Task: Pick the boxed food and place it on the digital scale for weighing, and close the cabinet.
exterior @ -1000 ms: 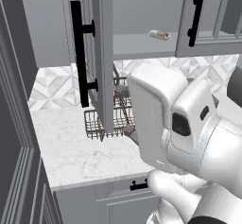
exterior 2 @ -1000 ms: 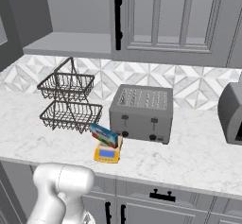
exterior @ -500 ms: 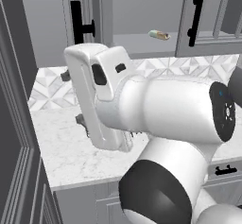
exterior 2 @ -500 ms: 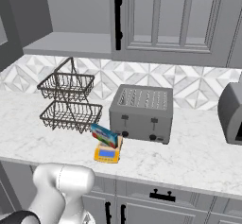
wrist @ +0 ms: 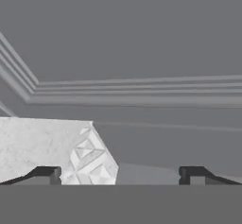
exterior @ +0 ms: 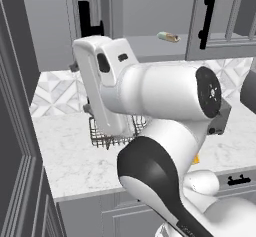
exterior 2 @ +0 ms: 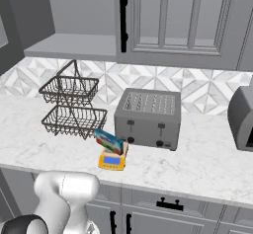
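The arm (exterior: 165, 101) swings up so close to the left base camera that its white bulk covers most of the desk (exterior: 65, 156) there — the wire basket (exterior: 107, 133) peeks out only as a strip of mesh beneath it, and a sliver of orange (exterior: 195, 159) at the arm's right edge is too small to name with certainty. From the right base view the scene is clearer: the boxed food (exterior 2: 109, 141) lies tilted on top of the digital scale (exterior 2: 112, 160), covering the scale's rear part so that just its blue display and front rim show, both just in front of the grey toaster (exterior 2: 148, 118) and beside the two-tier basket (exterior 2: 73, 107). The cabinet (exterior 2: 163, 20) door on the right is shut, while the space to its left stands open, its bare shelf (exterior 2: 74, 45) exposed; in the left base view a small pale wrapped item (exterior: 168, 36) sits on that shelf, and the open door (exterior: 90, 11) is cut off by the top edge. A dark appliance (exterior 2: 243, 119) is clipped by the right border, so I cannot tell what it is. In the hand view the fingers (wrist: 46, 174) are spread wide with nothing between them, the gripper (wrist: 118, 176) facing a panelled grey surface with a patch of marble and tile at lower left.
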